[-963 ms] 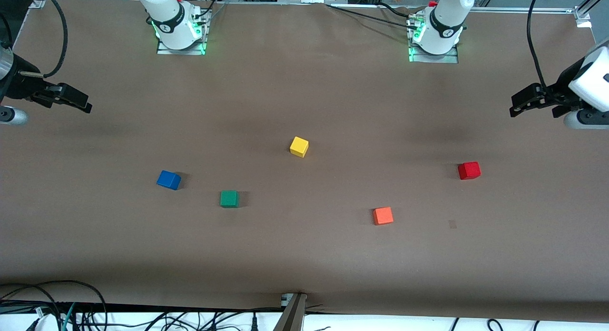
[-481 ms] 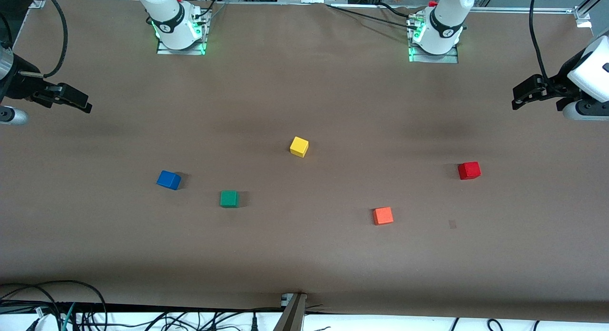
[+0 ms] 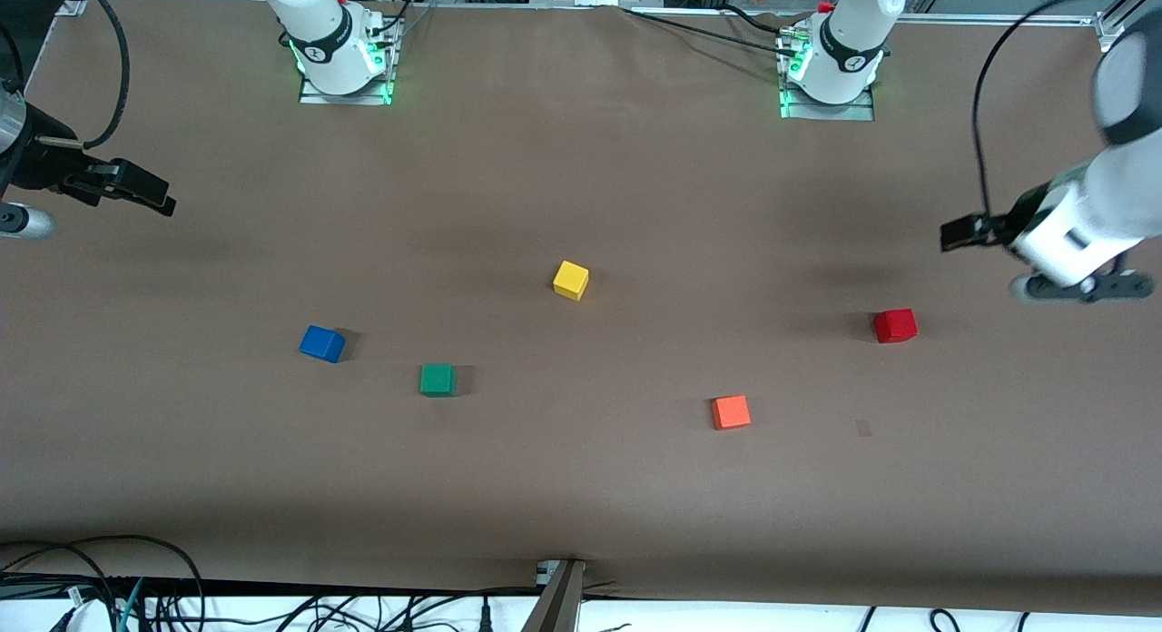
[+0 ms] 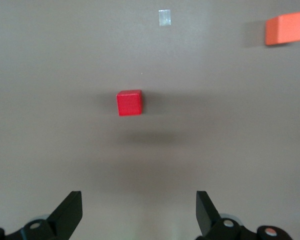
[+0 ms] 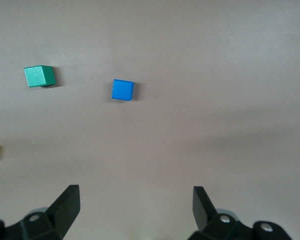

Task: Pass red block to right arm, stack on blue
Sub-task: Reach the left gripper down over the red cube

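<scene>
Five small coloured cubes sit on the brown paper-covered table, one of each colour and none touching another. The small bright red cube rests flat toward the left arm's end of the table, with nothing on or against it; in the left wrist view it lies on bare table ahead of the fingertips. The small orange cube lies nearer to the front camera than the red one and more toward the middle of the table, well apart from it. The small yellow cube stands about mid-table, farther from the front camera than any of the other four. The small green cube and the small bright blue cube lie toward the right arm's end, near each other but apart, the blue one closer to that end. Two arms are in view, each with one gripper. The left arm's wide black gripper hangs in the air over the table at its own end, close to the red cube but not over it, and its two fingers are spread wide with nothing between them. The right arm waits, its slim black gripper up over the table edge at its own end, fingers likewise spread and holding nothing.
</scene>
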You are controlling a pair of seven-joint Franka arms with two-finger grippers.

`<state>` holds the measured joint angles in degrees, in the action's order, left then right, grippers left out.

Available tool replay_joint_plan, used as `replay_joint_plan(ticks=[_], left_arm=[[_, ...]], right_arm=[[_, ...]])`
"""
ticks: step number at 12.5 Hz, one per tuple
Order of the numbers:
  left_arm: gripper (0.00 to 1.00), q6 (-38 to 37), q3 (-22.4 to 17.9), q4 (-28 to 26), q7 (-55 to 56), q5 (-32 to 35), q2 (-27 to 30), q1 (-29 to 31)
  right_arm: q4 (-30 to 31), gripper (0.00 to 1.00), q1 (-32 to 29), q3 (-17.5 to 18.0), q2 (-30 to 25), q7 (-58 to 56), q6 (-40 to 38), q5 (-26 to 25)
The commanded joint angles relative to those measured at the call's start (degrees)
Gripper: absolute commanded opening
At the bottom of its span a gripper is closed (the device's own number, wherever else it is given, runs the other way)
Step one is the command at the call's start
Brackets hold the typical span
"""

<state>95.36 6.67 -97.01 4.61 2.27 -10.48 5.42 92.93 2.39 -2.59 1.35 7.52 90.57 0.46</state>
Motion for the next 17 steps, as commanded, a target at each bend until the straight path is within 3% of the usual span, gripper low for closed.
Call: replay_joint_plan(ticks=[1, 13, 17], left_arm=[[1.0, 11.1, 0.1, -10.1, 1.5, 0.9, 1.6, 0.7], [1.0, 34.1, -0.2, -14.2, 1.4, 1.0, -16.7, 4.9], [1.0, 35.8, -0.1, -14.2, 1.1, 3.0, -19.3, 5.6]], right_arm=[[0.2, 1.0, 0.3, -0.4, -0.4, 0.5, -0.5, 0.9], [0.2, 1.0, 0.3, -0.4, -0.4, 0.6, -0.5, 0.9], [0.2, 1.0, 0.3, -0.3, -0.4, 0.6, -0.5, 0.9]])
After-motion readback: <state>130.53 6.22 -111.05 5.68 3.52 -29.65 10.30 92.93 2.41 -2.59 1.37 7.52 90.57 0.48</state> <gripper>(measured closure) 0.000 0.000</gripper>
